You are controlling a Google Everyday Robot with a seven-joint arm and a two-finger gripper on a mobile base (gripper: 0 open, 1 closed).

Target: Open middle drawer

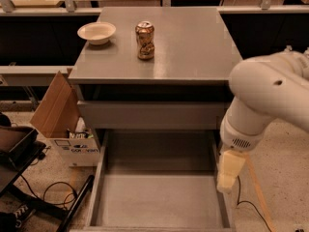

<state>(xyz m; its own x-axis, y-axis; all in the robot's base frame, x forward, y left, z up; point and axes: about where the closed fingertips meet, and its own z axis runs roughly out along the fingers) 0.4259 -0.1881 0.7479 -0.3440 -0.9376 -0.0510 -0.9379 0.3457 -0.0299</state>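
Observation:
The grey cabinet [193, 47] has one shut grey drawer front [152, 115] just under its top. Directly below it the middle drawer [157, 197] stands pulled far out toward me, its shallow plain grey tray bare inside. Any drawer beneath it is hidden. My gripper [230, 172], cream-coloured, hangs from the big white arm [270, 88] over the right side rail of the open drawer. It holds nothing that I can see and does not touch the tray.
A beige bowl [96, 32] and a dented copper can [145, 40] stand on the cabinet top. An open cardboard box [63, 124] sits on the floor to the left, beside a black stand [19, 153] and cables. Dark shelving runs behind.

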